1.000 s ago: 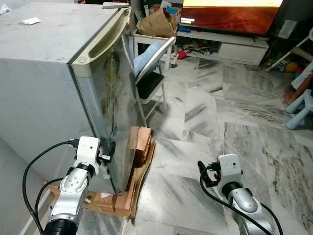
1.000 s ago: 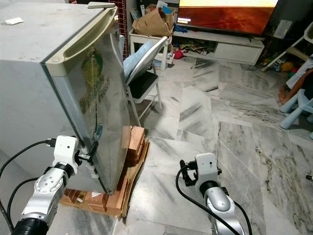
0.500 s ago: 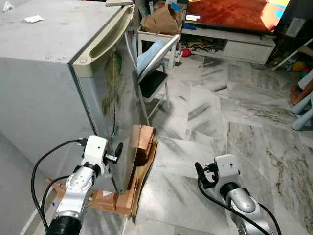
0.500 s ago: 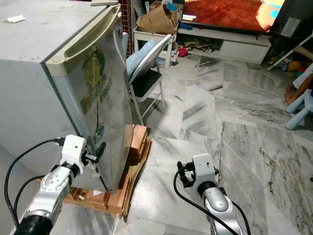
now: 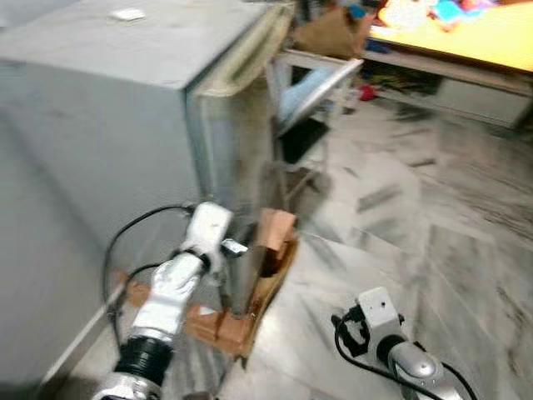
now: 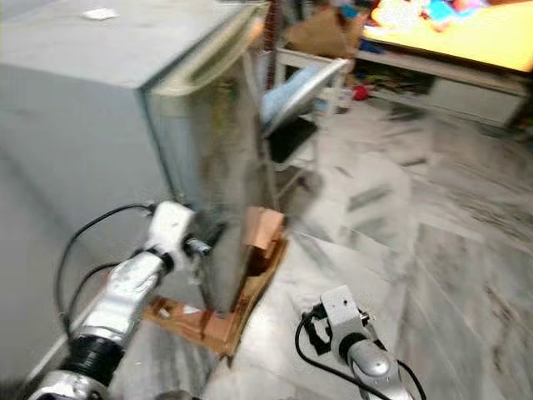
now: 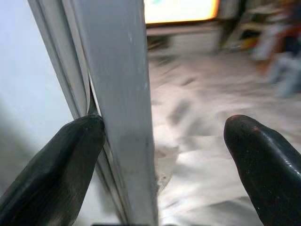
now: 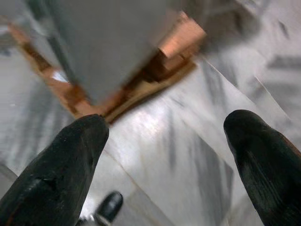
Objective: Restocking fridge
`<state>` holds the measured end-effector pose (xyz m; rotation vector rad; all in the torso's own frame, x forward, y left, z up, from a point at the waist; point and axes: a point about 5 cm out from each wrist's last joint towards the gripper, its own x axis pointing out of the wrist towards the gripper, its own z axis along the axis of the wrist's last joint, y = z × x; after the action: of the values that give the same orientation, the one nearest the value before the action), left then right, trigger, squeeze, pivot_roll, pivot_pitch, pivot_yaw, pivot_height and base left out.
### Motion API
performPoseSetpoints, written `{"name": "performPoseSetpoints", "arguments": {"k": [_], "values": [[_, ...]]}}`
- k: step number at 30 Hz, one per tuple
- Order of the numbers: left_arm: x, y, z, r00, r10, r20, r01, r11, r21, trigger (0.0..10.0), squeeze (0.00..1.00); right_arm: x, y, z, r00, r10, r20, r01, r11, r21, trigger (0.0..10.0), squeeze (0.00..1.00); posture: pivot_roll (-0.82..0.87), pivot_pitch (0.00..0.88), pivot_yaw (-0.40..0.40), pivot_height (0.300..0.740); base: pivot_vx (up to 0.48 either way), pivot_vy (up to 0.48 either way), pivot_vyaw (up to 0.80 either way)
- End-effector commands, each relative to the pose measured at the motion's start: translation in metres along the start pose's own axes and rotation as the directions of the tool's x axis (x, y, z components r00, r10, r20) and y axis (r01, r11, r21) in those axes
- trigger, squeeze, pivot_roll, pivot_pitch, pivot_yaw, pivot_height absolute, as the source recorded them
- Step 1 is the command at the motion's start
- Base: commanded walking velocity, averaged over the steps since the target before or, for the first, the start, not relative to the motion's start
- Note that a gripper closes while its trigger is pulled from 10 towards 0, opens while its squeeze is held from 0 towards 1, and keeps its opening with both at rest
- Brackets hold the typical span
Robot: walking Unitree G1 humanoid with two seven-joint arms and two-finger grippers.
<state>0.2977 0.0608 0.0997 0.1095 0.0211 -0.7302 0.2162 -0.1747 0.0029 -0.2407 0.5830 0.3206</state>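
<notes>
1. Where fridge (image 5: 125, 108) stands on wooden blocks (image 5: 229, 325), L gripper (image 7: 155, 155) reaches to door's lower edge, fingers (image 7: 56, 165) spread astride the door (image 7: 117, 94).
2. R gripper (image 8: 164, 150) hangs low over marble floor (image 8: 155, 141), fingers spread, nothing held.

Left arm raised forward, left pincer (image 7: 160, 165) spread wide, right pincer (image 8: 164, 165) low, fingers apart

Silver arms, white wrist blocks, black cables, black fingers (image 7: 56, 169).
</notes>
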Motion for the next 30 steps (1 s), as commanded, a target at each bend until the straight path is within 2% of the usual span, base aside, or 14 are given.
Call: {"name": "performPoseSetpoints", "arguments": {"k": [1, 2, 3, 5, 6, 7, 11, 17, 19, 20, 23, 30], "values": [[0.013, -0.011, 0.038, 0.982, -0.138, 0.132, 0.133, 0.990, 0.053, 10.0, 0.00, -0.004, -0.002, -0.007, 1.000, -0.011, -0.022, 0.011, 1.000, -0.004, 10.0, 0.00, -0.03, 0.000, -0.037, 0.740, 0.000, 0.000, 0.00], [0.012, -0.001, 0.034, 0.988, -0.097, 0.117, 0.094, 0.995, 0.032, 10.0, 0.00, -0.004, -0.001, -0.007, 1.000, -0.013, -0.019, 0.013, 1.000, -0.002, 10.0, 0.00, -0.02, 0.000, -0.037, 0.740, 0.000, 0.000, 0.00], [0.012, -0.001, 0.034, 0.988, -0.097, 0.117, 0.094, 0.995, 0.032, 10.0, 0.00, -0.004, -0.001, -0.007, 1.000, -0.013, -0.019, 0.013, 1.000, -0.002, 10.0, 0.00, -0.02, 0.000, -0.037, 0.740, 0.000, 0.000, 0.00], [0.004, 0.026, 0.026, 0.996, 0.021, 0.090, -0.021, 1.000, -0.008, 10.0, 0.00, -0.004, 0.000, -0.007, 1.000, -0.013, -0.020, 0.013, 1.000, 0.000, 10.0, 0.00, -0.02, 0.000, -0.035, 0.740, 0.000, 0.000, 0.00], [0.004, 0.026, 0.026, 0.996, 0.021, 0.090, -0.021, 1.000, -0.008, 10.0, 0.00, -0.004, 0.000, -0.007, 1.000, -0.013, -0.020, 0.013, 1.000, 0.000, 10.0, 0.00, -0.02, 0.000, -0.035, 0.740, 0.000, 0.000, 0.00], [-0.007, 0.044, 0.021, 0.992, 0.105, 0.073, -0.102, 0.994, -0.035, 10.0, 0.00, -0.004, 0.001, -0.007, 1.000, -0.007, -0.019, 0.007, 1.000, 0.001, 10.0, 0.00, -0.02, 0.000, -0.035, 0.740, 0.000, 0.000, 0.00], [-0.029, 0.061, 0.012, 0.980, 0.197, 0.041, -0.197, 0.980, -0.009, 10.0, 0.00, -0.002, 0.001, -0.006, 1.000, 0.001, -0.010, -0.001, 1.000, 0.008, 10.0, 0.00, -0.01, 0.000, -0.032, 0.740, 0.000, 0.000, 0.00], [-0.056, 0.057, -0.004, 0.974, 0.229, -0.003, -0.229, 0.973, -0.035, 10.0, 0.00, -0.001, -0.001, -0.004, 1.000, -0.020, -0.003, 0.020, 1.000, 0.013, 10.0, 0.00, -0.01, 0.000, -0.031, 0.740, 0.000, 0.000, 0.00], [-0.060, 0.056, -0.007, 0.972, 0.233, -0.012, -0.233, 0.972, -0.041, 10.0, 0.00, -0.001, -0.001, -0.003, 1.000, -0.027, -0.002, 0.027, 1.000, 0.015, 10.0, 0.00, -0.01, 0.000, -0.031, 0.740, 0.000, 0.000, 0.00], [-0.067, 0.053, -0.014, 0.970, 0.241, -0.030, -0.242, 0.969, -0.039, 10.0, 0.00, -0.001, -0.003, -0.003, 0.999, -0.034, -0.002, 0.034, 0.999, 0.021, 10.0, 0.00, -0.01, 0.003, -0.031, 0.740, 0.000, 0.000, -0.80], [-0.075, 0.046, -0.020, 0.967, 0.252, -0.043, -0.254, 0.966, -0.049, 10.0, 0.00, -0.001, -0.004, -0.001, 0.999, -0.041, 0.005, 0.041, 0.999, 0.017, 10.0, 0.00, -0.01, 0.003, -0.033, 0.740, 0.000, -0.235, -0.80], [-0.070, 0.044, -0.015, 0.964, 0.266, -0.030, -0.267, 0.962, -0.050, 10.0, 0.00, 0.002, -0.005, 0.002, 0.999, -0.042, 0.016, 0.042, 0.999, 0.011, 10.0, 0.00, 0.00, 0.000, -0.038, 0.740, 0.111, -0.415, -0.58]]}}
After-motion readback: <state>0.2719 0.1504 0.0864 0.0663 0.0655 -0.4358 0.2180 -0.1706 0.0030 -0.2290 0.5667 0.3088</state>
